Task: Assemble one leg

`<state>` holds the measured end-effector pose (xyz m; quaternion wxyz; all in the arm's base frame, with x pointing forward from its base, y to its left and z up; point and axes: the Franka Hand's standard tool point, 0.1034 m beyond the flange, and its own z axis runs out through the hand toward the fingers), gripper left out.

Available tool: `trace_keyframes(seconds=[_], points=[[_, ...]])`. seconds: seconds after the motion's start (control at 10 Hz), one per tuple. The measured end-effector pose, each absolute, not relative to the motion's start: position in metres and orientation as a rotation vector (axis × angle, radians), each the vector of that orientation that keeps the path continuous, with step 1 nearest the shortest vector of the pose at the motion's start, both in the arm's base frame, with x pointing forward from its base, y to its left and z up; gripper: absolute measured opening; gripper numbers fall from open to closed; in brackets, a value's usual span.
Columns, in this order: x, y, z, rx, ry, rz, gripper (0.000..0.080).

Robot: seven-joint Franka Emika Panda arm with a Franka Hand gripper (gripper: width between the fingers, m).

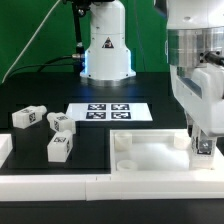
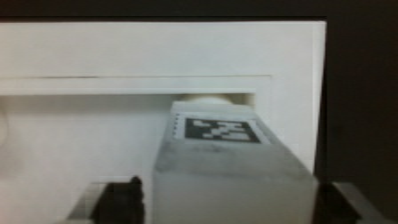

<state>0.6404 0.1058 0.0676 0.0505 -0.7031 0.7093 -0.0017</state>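
Observation:
My gripper (image 1: 203,140) is at the exterior view's right, shut on one leg (image 1: 203,150), a white oblong block with a square marker. It holds the leg upright over the right corner of the large white tray-like piece (image 1: 150,152). In the wrist view the leg (image 2: 222,160) runs between my dark fingers (image 2: 125,200), marker facing the camera. Its far end meets a small rounded knob (image 2: 214,98) at the tray's inner corner (image 2: 107,60). Three other legs (image 1: 27,117) (image 1: 62,123) (image 1: 60,148) lie loose at the exterior view's left.
The marker board (image 1: 110,111) lies in the middle of the black table, behind the tray. The arm's white base (image 1: 106,50) stands at the back. A white rail (image 1: 60,185) runs along the front edge.

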Motion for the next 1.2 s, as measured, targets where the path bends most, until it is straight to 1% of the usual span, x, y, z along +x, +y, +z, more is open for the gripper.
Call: trace_keyframes(seconds=[0.1, 0.2, 0.3, 0.4, 0.9, 1.0, 1.1, 1.2], points=[[0.640, 0.106, 0.068, -2.146, 2.154, -0.005, 0.0560], [0.641, 0.107, 0.068, -2.339, 1.952, -0.028, 0.0560], [0.640, 0.111, 0.068, -2.539, 1.686, -0.046, 0.0622], [0.639, 0.115, 0.068, -2.677, 1.455, -0.051, 0.0641], [0.638, 0.115, 0.067, -2.858, 1.079, -0.068, 0.0649], [0.639, 0.115, 0.067, -2.985, 0.769, -0.098, 0.0649], [0.639, 0.119, 0.064, -3.039, 0.555, -0.119, 0.0649], [0.639, 0.119, 0.064, -3.007, 0.673, -0.114, 0.0649]])
